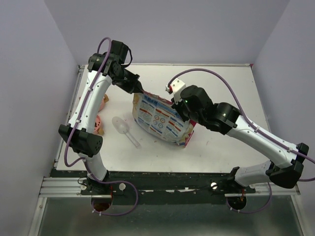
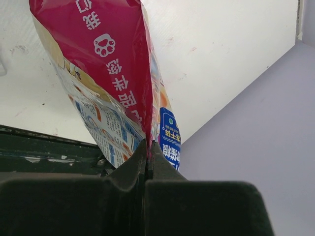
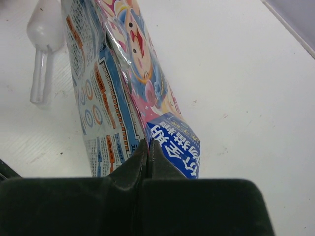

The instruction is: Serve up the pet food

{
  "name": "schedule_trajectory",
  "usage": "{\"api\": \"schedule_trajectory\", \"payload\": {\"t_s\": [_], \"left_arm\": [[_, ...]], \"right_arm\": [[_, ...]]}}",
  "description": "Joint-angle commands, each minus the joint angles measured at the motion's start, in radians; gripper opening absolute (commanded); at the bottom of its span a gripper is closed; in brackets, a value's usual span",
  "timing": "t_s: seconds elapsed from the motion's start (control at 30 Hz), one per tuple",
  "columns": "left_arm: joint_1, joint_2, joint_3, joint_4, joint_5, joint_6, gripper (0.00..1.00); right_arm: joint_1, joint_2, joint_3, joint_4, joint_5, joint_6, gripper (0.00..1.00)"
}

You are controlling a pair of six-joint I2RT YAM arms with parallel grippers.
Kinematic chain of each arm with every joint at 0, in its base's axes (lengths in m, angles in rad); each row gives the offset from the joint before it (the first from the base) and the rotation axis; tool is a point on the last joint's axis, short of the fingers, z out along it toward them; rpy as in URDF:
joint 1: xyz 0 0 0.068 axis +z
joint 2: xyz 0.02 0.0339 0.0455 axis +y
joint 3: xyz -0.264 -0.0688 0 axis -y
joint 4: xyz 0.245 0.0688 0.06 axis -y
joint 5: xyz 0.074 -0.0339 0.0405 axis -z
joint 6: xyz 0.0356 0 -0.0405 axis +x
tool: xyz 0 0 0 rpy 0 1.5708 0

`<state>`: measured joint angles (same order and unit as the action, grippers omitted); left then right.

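Note:
The glossy pink, white and blue pet food bag [image 1: 160, 118] stands near the table's middle, held between both arms. My left gripper [image 1: 139, 90] is shut on the bag's far left top corner; in the left wrist view the jaws [image 2: 148, 145] pinch the pink edge of the bag [image 2: 108, 64]. My right gripper [image 1: 181, 109] is shut on the bag's right top edge; in the right wrist view the jaws [image 3: 148, 143] pinch the bag [image 3: 123, 83] beside its blue panel. The kibble itself is hidden inside the bag. A clear plastic scoop [image 1: 124, 129] lies left of the bag.
Two salmon-pink bowls [image 1: 100, 124] sit at the table's left edge, partly hidden behind my left arm. The scoop also shows in the right wrist view [image 3: 43, 39]. The table's near edge is a dark rail [image 1: 162, 177]. Purple walls stand close around.

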<state>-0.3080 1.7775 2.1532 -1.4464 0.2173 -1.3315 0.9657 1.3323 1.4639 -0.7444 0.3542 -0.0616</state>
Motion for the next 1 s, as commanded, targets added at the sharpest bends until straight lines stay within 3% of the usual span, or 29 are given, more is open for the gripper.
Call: {"api": "schedule_trajectory", "payload": {"t_s": [0.0, 0.1, 0.23, 0.4, 0.63, 0.97], "left_arm": [[0.058, -0.021, 0.083, 0.012, -0.096, 0.041, 0.00], [0.060, -0.003, 0.096, 0.046, -0.076, 0.092, 0.00], [0.066, 0.046, 0.158, 0.067, -0.052, 0.189, 0.00], [0.076, 0.065, 0.156, 0.073, -0.082, 0.210, 0.00], [0.107, 0.126, 0.203, 0.130, -0.050, 0.216, 0.00], [0.127, 0.258, 0.287, 0.296, 0.137, 0.264, 0.00]], "right_arm": [[-0.025, -0.059, -0.002, -0.222, 0.020, 0.054, 0.00], [-0.035, -0.048, 0.042, -0.248, -0.064, 0.144, 0.00], [-0.111, 0.021, 0.116, -0.337, -0.332, 0.285, 0.00], [-0.209, 0.028, 0.102, -0.312, -0.590, 0.356, 0.00], [-0.219, 0.105, 0.234, -0.328, -0.583, 0.373, 0.00], [-0.174, 0.228, 0.377, -0.294, -0.690, 0.467, 0.00]]}}
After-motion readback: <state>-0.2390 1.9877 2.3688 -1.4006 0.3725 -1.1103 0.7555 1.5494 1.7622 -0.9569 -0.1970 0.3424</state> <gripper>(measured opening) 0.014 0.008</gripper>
